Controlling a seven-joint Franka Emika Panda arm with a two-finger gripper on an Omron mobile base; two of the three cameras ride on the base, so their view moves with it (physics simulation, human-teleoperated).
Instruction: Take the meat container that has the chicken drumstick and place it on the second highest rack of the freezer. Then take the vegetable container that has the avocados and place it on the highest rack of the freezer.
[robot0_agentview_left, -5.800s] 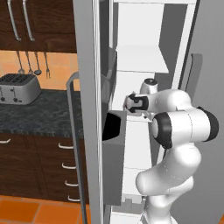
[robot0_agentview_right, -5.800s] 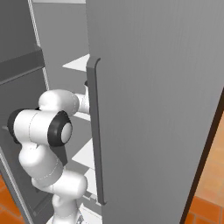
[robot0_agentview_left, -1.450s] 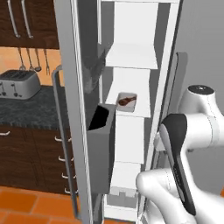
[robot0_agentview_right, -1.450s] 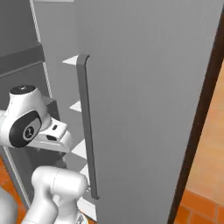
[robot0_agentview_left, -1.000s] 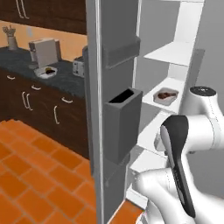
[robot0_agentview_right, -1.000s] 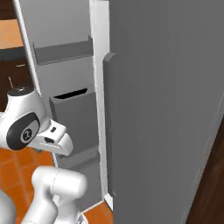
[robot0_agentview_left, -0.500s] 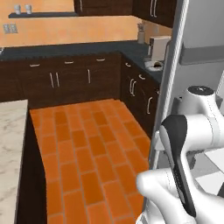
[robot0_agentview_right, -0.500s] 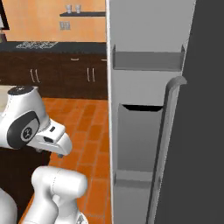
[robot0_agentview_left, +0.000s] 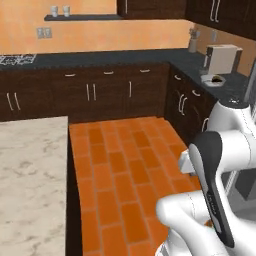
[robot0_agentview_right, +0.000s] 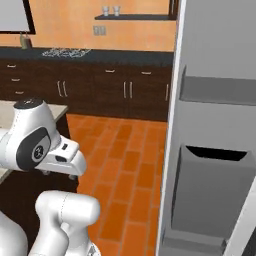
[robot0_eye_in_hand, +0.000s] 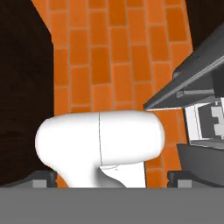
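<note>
Base turns away from freezer: shelves and meat tray gone from left base view, now facing orange brick floor (robot0_agentview_left: 125, 175), dark cabinets (robot0_agentview_left: 105, 92). Freezer door (robot0_agentview_right: 215, 150) fills right side of right base view.

Glossy white rounded arm (robot0_agentview_left: 225, 150) segments with dark joint bands and small dark fingers (robot0_eye_in_hand: 41, 176).

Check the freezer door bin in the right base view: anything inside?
The dark door bin shows just a black opening at its top; nothing pokes out. Its front wall hides the inside.
</note>
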